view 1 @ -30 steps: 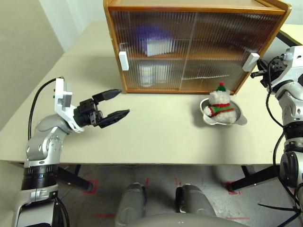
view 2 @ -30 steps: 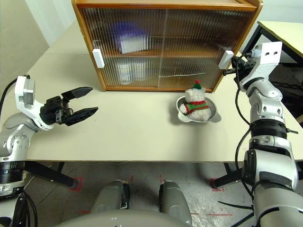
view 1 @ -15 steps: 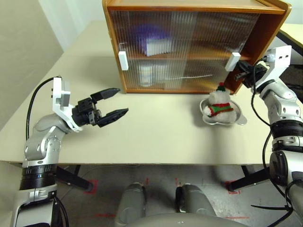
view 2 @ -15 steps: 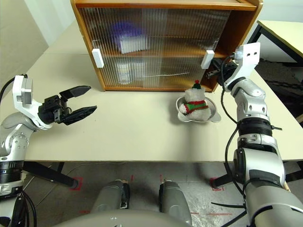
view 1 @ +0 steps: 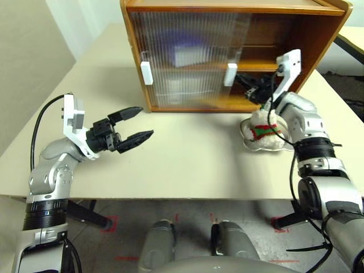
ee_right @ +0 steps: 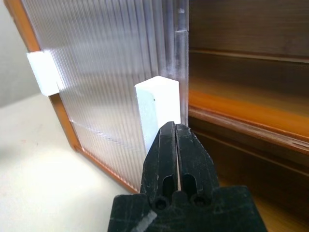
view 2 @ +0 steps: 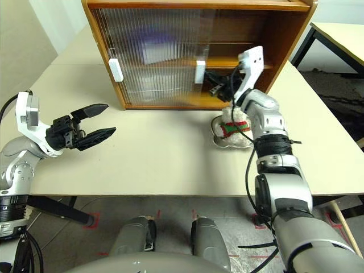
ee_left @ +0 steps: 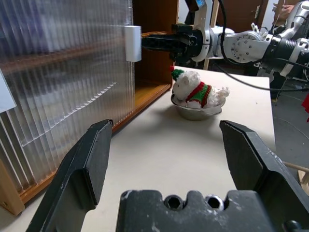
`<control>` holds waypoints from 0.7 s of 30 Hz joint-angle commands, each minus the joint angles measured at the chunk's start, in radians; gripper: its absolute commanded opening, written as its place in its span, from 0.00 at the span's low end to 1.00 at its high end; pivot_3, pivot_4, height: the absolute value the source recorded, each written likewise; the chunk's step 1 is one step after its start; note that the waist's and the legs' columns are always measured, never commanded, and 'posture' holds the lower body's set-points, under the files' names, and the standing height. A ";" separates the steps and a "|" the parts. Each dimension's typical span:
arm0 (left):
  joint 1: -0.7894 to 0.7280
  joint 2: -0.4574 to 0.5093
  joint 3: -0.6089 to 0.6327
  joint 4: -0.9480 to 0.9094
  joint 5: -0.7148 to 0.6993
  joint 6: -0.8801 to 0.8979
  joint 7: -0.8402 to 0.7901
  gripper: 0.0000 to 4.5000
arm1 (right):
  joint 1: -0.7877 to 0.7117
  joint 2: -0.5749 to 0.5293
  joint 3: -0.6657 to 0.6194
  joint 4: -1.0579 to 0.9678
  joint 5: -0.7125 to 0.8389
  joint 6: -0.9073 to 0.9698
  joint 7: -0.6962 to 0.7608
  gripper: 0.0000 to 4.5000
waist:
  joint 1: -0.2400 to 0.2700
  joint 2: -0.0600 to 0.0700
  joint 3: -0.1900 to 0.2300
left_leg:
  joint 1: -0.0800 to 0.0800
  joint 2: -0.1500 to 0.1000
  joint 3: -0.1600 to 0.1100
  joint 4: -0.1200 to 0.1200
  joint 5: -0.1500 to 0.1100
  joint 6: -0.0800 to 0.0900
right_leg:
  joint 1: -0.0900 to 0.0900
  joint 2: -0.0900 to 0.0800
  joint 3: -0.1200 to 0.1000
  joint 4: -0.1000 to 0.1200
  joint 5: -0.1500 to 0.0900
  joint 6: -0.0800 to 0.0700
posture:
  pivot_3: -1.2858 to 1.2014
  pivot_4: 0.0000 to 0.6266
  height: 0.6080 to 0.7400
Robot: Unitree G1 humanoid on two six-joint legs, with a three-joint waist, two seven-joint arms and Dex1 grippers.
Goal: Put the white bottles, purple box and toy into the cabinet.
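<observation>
- The right tool (view 2: 215, 84) is pinched shut with nothing in it, its tip against the white handle (ee_right: 158, 107) of the cabinet's (view 1: 318, 34) right sliding door, which is pushed left so the right half is open.
- The toy (view 1: 263, 126) sits in a metal dish (ee_left: 195, 112) on the desk (view 1: 187, 165), just under and near this arm.
- The left tool (view 1: 132, 128) is wide open, empty, far off to the left.
- The purple box (view 1: 185, 52) and a white bottle (view 1: 179, 88) show blurry behind the doors.

A big beige table (view 1: 187, 165) takes up most of the scene, with a shallow metal dish (ee_left: 195, 112) sitting on it toward the right, plus red tape marks (view 1: 111, 223) on the grey floor below
</observation>
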 commanded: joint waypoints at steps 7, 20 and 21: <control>0.012 0.008 0.003 -0.013 -0.013 -0.001 0.007 1.00 | 0.048 -0.044 0.023 -0.162 -0.002 0.102 0.003 0.18 | 0.000 0.001 0.001 | 0.000 0.002 0.001 -0.003 0.000 0.000 | -0.005 0.009 0.002 0.002 0.001 0.002 | 0.58 0.05 1.00; -0.016 0.013 -0.013 0.033 -0.014 -0.014 -0.025 1.00 | 0.277 -0.391 -0.039 -0.548 0.083 0.500 0.050 0.99 | 0.026 0.001 0.001 | -0.002 0.000 0.001 -0.003 0.000 -0.001 | -0.004 0.005 0.003 0.000 -0.008 -0.008 | 0.56 0.02 1.00; -0.020 0.014 -0.014 0.037 -0.013 -0.014 -0.029 1.00 | 0.295 -0.412 -0.042 -0.582 0.096 0.540 0.052 0.99 | 0.026 0.001 0.001 | -0.002 0.000 0.001 -0.002 0.000 -0.001 | -0.004 0.005 0.003 0.000 -0.008 -0.008 | 0.56 0.02 1.00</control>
